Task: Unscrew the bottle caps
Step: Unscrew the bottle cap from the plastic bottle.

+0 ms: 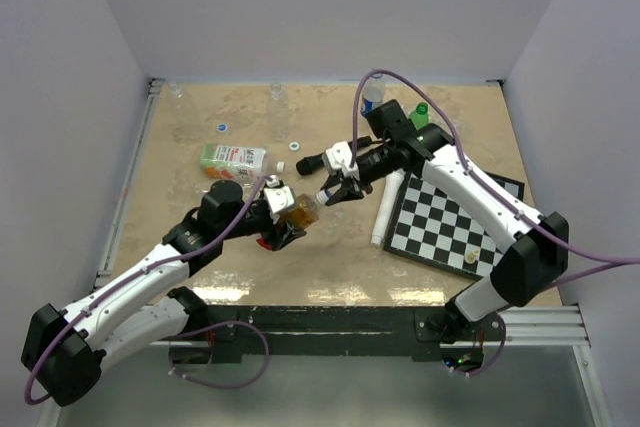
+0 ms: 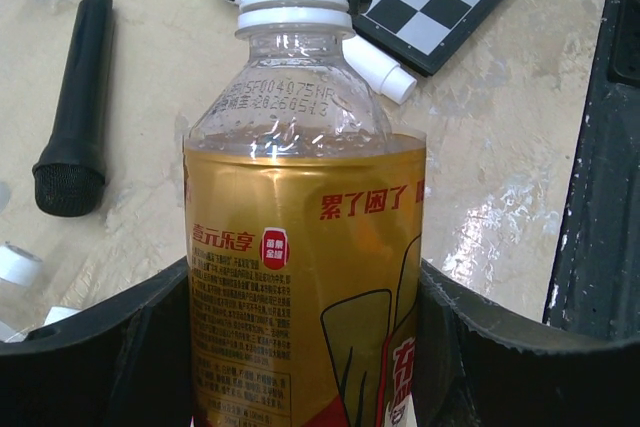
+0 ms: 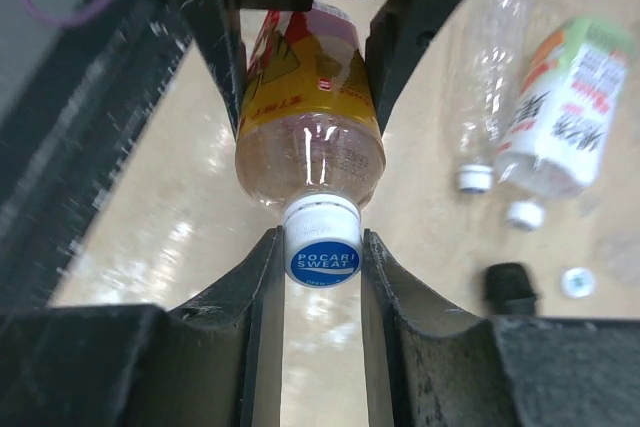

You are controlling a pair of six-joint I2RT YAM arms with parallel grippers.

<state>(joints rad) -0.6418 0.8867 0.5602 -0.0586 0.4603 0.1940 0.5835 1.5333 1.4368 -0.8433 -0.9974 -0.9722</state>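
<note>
Plain pale walls [image 1: 330, 7] closed me in on three sides, faintly lilac and bare. Under me lay a beige, mottled tabletop [image 1: 340, 257], glossy enough that light sat on it in white patches. A metal rail [image 1: 125, 197] ran along its left edge, a black bar [image 1: 330, 322] along the near one

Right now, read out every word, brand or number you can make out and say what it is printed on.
"POCARI SWEAT": blue top of the cap on the amber bottle.
"累了困了": red, on that bottle's yellow label.
Stamped code on its clear shoulder, small print on the label: too faint or small to read.
Green-and-white bottle: lettering blurred.
</note>
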